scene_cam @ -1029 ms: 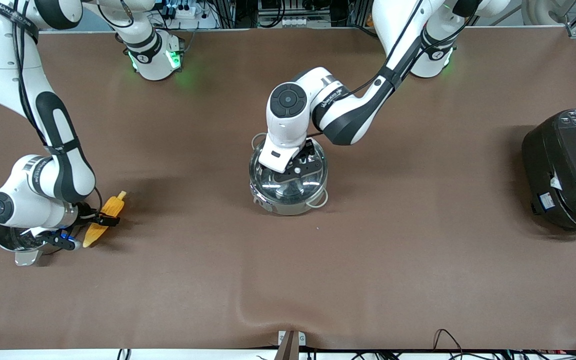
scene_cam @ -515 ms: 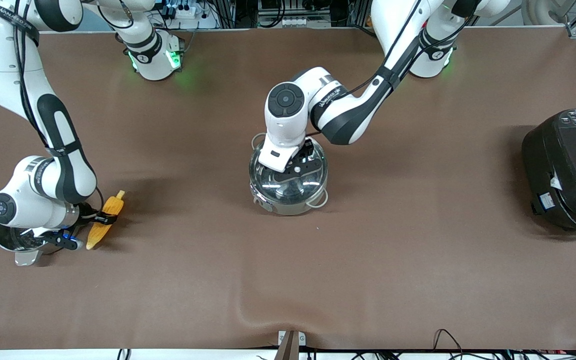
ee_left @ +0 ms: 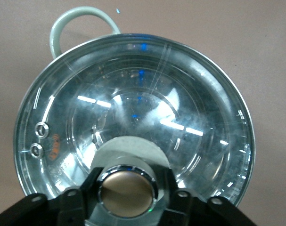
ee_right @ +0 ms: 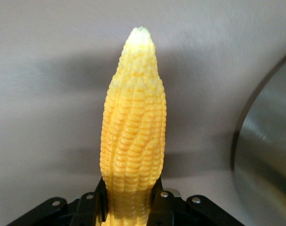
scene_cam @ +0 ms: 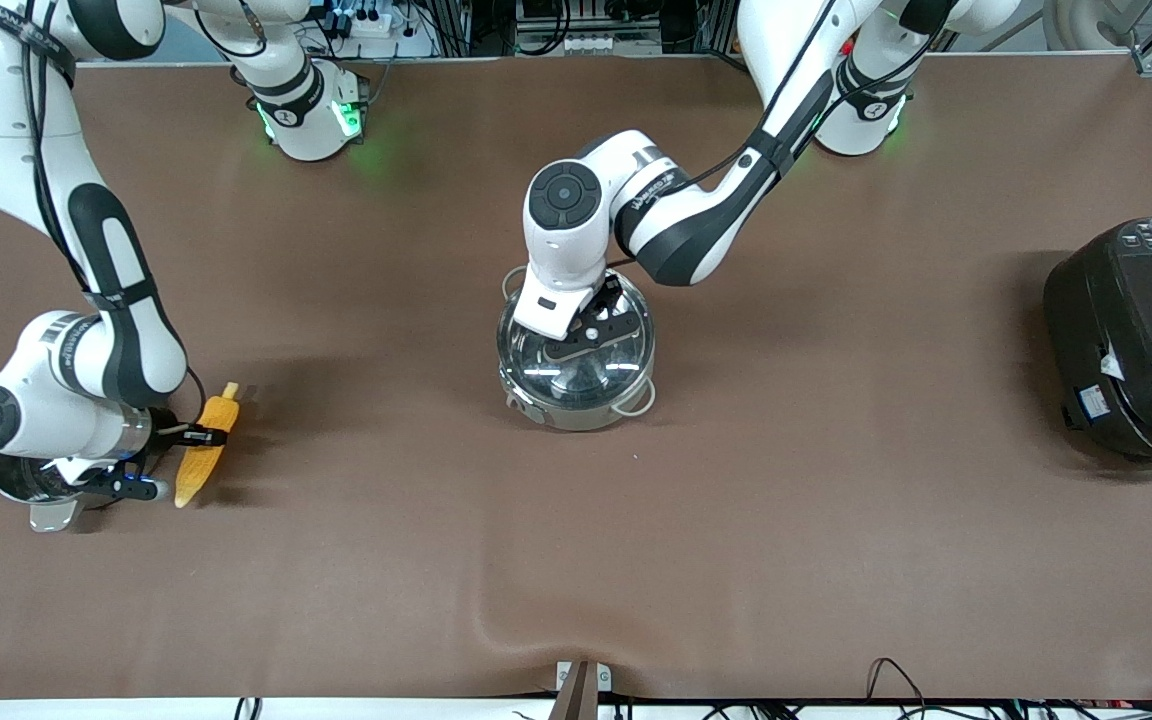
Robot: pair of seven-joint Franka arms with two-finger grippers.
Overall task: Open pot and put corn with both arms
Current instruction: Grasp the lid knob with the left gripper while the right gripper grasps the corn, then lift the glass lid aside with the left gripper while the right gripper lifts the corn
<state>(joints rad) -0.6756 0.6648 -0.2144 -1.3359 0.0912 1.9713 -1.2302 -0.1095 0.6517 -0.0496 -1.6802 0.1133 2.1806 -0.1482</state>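
Two pincers work: the left pincer (scene_cam: 591,325) is closing on the coppery knob (ee_left: 126,189) of the glass lid (ee_left: 133,117), which sits on the pot (scene_cam: 576,362) mid-bench, while the right pincer (scene_cam: 198,436) squeezes the corn (scene_cam: 204,450). Just beside it stands a second steel pot (scene_cam: 26,480); a black rice cooker (scene_cam: 1136,340) sits well apart.

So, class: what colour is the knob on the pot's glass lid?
Coppery bronze with a shiny chrome rim. The knob shows best in the left wrist view.
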